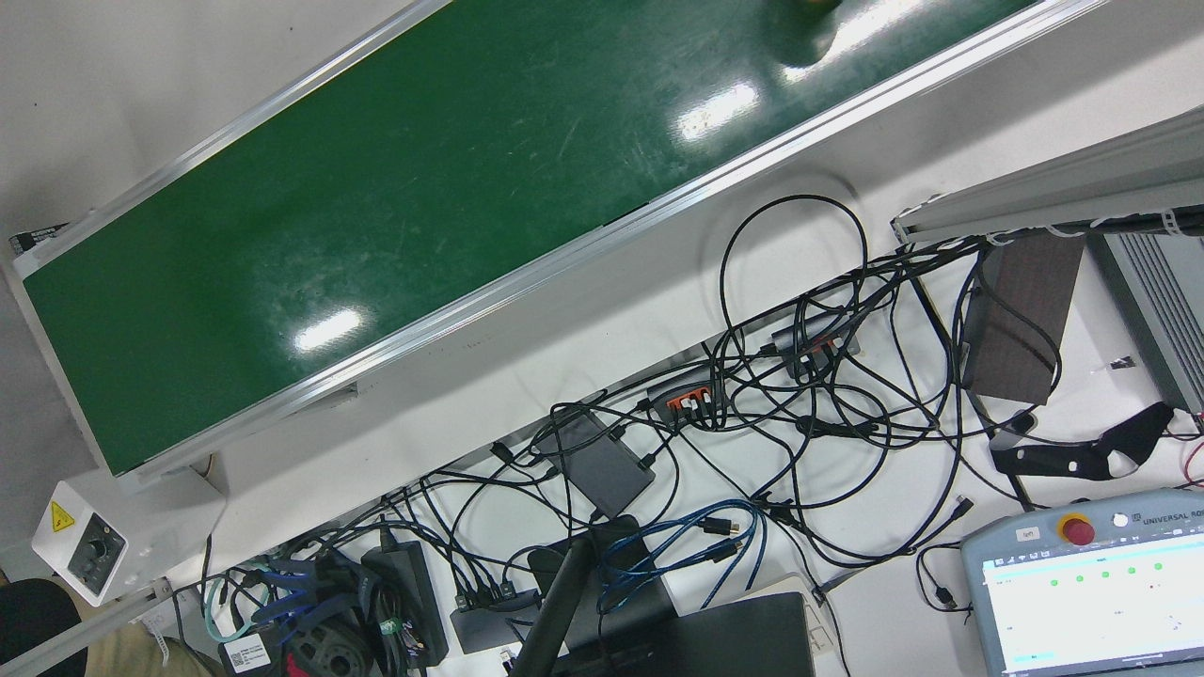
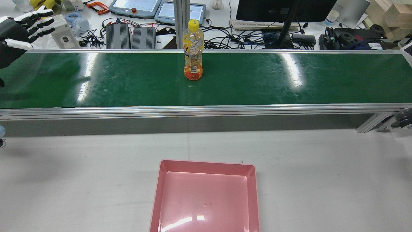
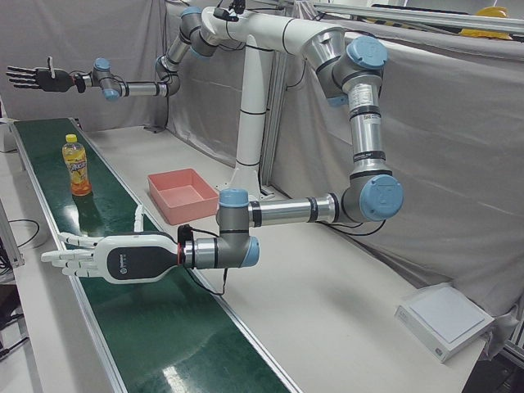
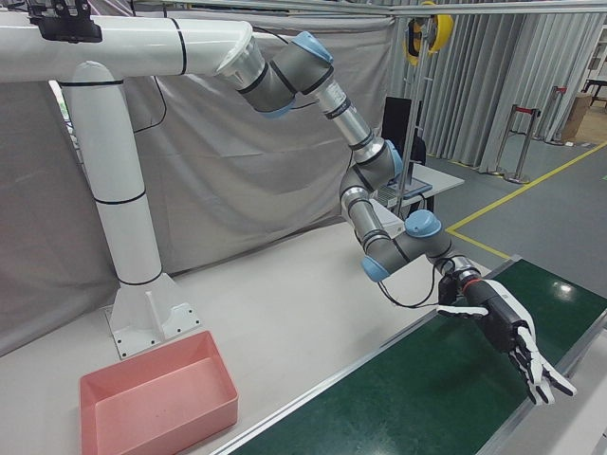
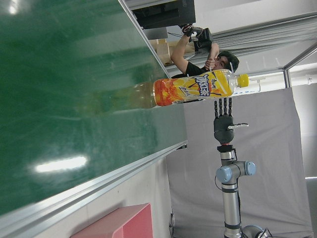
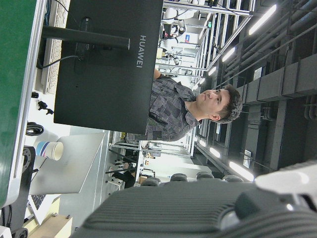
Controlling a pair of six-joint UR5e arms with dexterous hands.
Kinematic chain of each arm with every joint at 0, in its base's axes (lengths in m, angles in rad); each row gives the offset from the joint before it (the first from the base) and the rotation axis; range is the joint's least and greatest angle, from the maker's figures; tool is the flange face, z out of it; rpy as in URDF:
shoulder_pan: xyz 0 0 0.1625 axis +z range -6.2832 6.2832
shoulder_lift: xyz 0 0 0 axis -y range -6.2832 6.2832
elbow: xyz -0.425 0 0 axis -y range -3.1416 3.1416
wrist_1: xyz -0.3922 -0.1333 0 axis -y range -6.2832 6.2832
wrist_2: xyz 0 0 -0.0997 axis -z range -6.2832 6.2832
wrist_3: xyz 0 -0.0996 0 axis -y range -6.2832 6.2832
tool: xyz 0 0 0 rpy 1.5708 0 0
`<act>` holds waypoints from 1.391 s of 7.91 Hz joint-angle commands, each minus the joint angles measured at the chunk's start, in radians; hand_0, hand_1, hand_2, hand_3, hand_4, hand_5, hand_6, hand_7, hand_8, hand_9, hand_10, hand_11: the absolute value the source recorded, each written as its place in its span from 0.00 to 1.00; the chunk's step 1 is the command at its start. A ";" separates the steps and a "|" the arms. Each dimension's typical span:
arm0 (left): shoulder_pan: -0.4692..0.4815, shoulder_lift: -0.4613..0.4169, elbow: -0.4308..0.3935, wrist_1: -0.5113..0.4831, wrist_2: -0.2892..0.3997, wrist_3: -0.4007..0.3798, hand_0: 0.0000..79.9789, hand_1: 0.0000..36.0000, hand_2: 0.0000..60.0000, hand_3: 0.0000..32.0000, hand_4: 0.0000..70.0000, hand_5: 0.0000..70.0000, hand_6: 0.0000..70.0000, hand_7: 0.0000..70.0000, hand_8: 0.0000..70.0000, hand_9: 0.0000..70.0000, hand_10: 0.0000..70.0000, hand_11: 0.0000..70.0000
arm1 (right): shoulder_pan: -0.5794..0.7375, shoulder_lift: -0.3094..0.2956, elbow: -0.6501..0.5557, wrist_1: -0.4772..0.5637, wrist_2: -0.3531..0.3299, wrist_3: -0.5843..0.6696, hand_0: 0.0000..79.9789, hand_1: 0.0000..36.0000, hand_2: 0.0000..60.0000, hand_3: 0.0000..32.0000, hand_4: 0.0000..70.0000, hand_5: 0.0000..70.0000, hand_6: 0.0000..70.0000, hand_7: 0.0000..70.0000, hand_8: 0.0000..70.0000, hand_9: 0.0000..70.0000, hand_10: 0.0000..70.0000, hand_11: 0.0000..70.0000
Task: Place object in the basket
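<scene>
The bottle (image 2: 193, 51) stands alone mid-belt (image 2: 128, 80), pink basket (image 2: 206, 196) at the near edge, both hands (image 2: 22, 27) (image 3: 110, 258) wide open, empty.

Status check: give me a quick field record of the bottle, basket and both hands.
bottle: upright on the green conveyor belt, untouched
basket: pink, empty, on the white table on the robot's side of the belt
left hand: open, fingers spread, over the belt, apart from the bottle
right hand: open, fingers spread, over the belt, holding nothing
</scene>
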 commanded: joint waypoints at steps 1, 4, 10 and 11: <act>0.021 -0.073 0.000 0.046 0.000 0.024 0.61 0.18 0.00 0.00 0.25 0.20 0.00 0.00 0.09 0.15 0.11 0.17 | 0.000 0.001 0.000 0.000 0.000 0.000 0.00 0.00 0.00 0.00 0.00 0.00 0.00 0.00 0.00 0.00 0.00 0.00; 0.101 -0.121 -0.002 0.069 0.000 0.025 0.61 0.18 0.00 0.00 0.25 0.21 0.00 0.00 0.10 0.16 0.11 0.18 | 0.000 -0.001 0.000 0.000 0.000 0.000 0.00 0.00 0.00 0.00 0.00 0.00 0.00 0.00 0.00 0.00 0.00 0.00; 0.179 -0.220 0.004 0.138 -0.002 0.080 0.60 0.17 0.00 0.00 0.24 0.22 0.00 0.00 0.10 0.17 0.11 0.17 | 0.000 -0.001 0.000 0.000 0.000 0.000 0.00 0.00 0.00 0.00 0.00 0.00 0.00 0.00 0.00 0.00 0.00 0.00; 0.198 -0.228 0.006 0.144 -0.002 0.082 0.60 0.17 0.00 0.00 0.25 0.22 0.00 0.00 0.10 0.17 0.11 0.17 | 0.000 -0.001 0.000 0.000 0.000 0.000 0.00 0.00 0.00 0.00 0.00 0.00 0.00 0.00 0.00 0.00 0.00 0.00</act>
